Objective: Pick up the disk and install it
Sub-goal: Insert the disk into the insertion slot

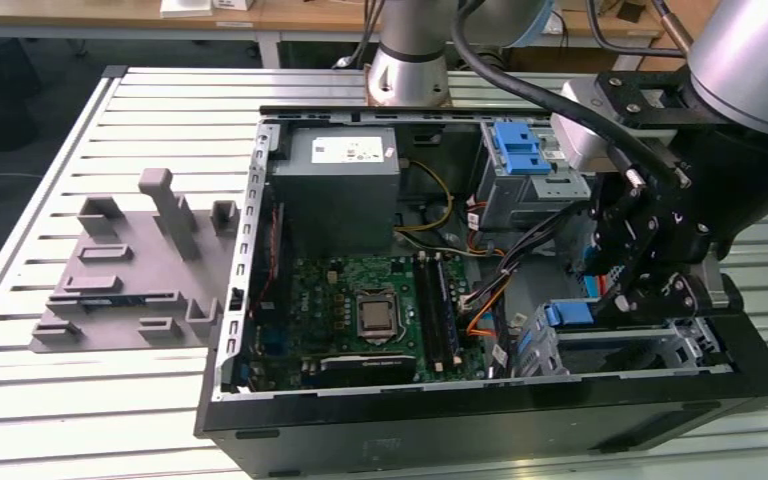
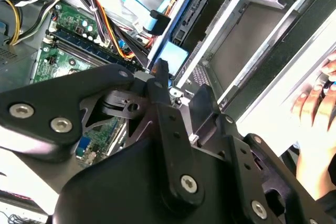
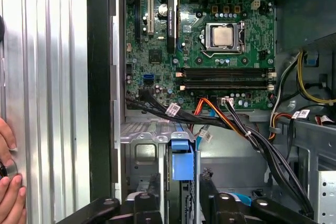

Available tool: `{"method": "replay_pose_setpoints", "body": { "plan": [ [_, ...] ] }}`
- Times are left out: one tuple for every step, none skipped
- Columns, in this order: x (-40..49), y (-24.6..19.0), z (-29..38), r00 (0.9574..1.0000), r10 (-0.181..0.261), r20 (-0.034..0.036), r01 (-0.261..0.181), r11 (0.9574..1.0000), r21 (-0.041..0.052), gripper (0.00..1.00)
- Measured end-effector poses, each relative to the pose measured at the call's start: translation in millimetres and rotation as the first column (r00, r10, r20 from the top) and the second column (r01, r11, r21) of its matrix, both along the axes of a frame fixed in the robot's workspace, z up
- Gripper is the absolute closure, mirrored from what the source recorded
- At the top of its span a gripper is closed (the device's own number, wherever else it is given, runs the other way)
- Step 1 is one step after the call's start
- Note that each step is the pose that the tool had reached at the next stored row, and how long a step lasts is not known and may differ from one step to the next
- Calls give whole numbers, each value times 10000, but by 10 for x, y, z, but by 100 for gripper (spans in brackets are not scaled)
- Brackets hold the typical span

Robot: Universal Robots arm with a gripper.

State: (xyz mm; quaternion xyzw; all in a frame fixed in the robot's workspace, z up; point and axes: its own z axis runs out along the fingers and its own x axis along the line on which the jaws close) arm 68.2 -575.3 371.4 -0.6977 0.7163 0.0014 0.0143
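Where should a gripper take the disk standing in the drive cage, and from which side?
By its blue end handle, coming from the case's open side: the disk stands edge-on between the metal cage walls, so that end looks the only free one.

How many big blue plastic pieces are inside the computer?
2. One blue latch tops the metal drive bay at the exterior view's upper right; the disk's blue handle sits lower right. The arm may hide more.
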Motion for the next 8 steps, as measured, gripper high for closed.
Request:
{"method": "replay_pose_setpoints", "body": {
  "plan": [
    [0,0,0,10000,0,0,0,10000,0,64],
    [0,0,0,10000,0,0,0,10000,0,64],
    [0,0,0,10000,-1,0,1,10000,0,70],
    [0,0,0,10000,0,0,0,10000,0,70],
    [0,0,0,10000,0,0,0,10000,0,76],
    [0,0,0,10000,-1,0,1,10000,-1,76],
    [0,0,0,10000,0,0,0,10000,-1,82],
    [0,0,0,10000,0,0,0,10000,0,87]
  ]
}}
